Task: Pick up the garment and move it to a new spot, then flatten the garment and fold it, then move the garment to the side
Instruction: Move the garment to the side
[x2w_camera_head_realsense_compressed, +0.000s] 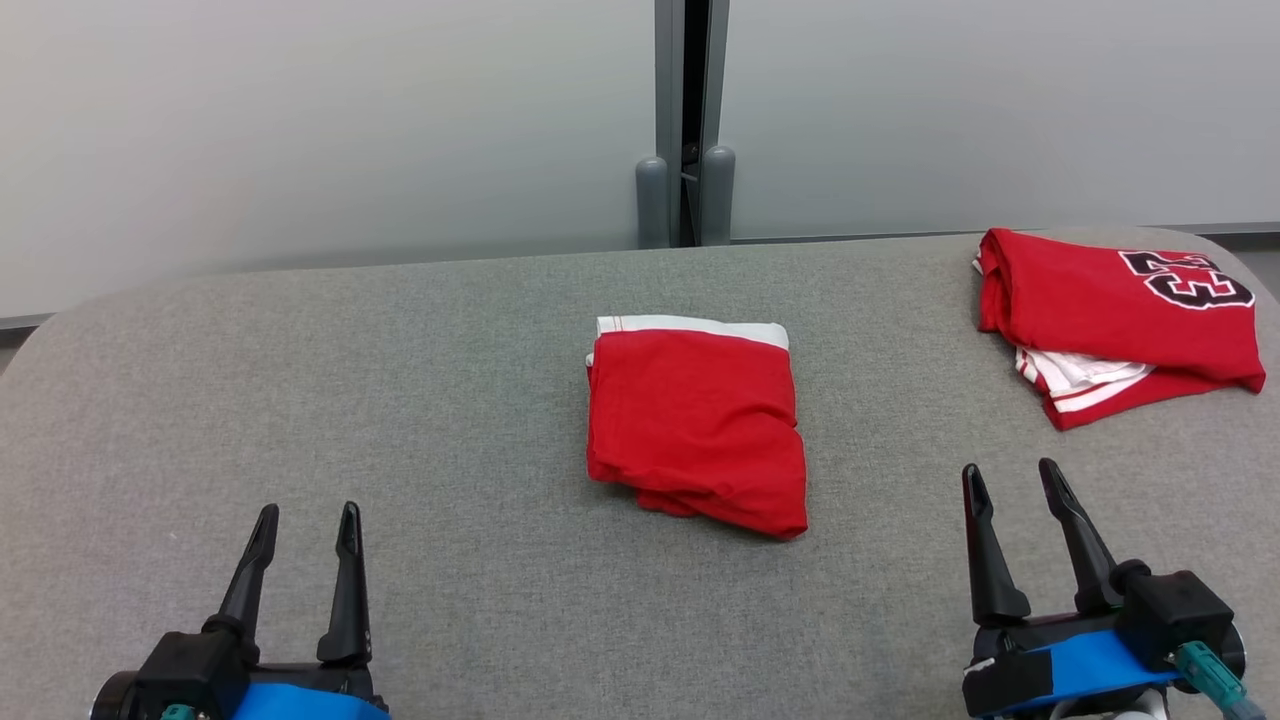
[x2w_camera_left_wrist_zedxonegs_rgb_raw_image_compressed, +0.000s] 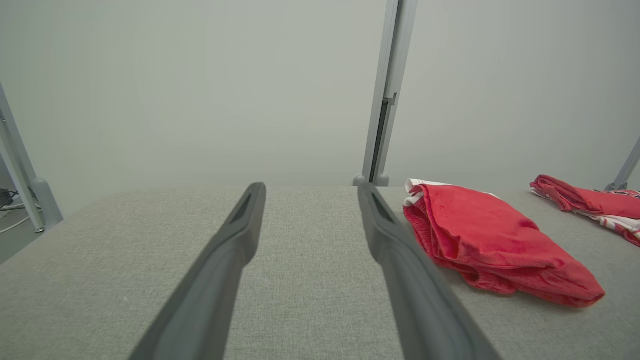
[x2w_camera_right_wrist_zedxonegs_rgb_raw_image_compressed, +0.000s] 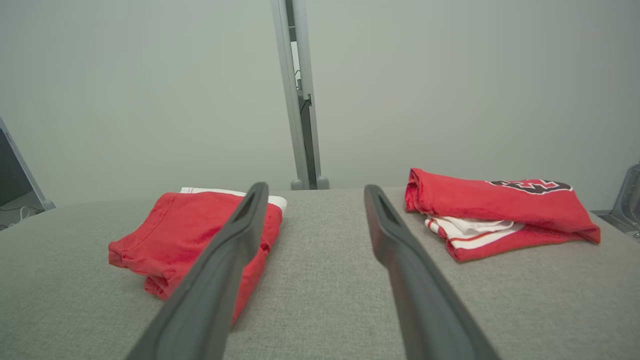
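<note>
Head view: we see the folded red garment (x2w_camera_head_realsense_compressed: 695, 425) midway across the bench (x2w_camera_head_realsense_compressed: 400, 400), its long axis seemingly running away from us, white band farthest. Left gripper (x2w_camera_head_realsense_compressed: 309, 510) and right gripper (x2w_camera_head_realsense_compressed: 1008, 467) sit near us, fingers apart, empty.

Left wrist view: loose layers show along the near edge of the garment (x2w_camera_left_wrist_zedxonegs_rgb_raw_image_compressed: 490, 245).

Right wrist view: a numbered jersey (x2w_camera_right_wrist_zedxonegs_rgb_raw_image_compressed: 500, 210) lies to the right. Pinching 1 layer could undo the fold.

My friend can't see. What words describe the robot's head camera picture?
A folded red garment lies in the middle of a grey table. A red jersey with a black number lies at the far right. The left end effector and right end effector are open and empty at the bottom corners.
</note>
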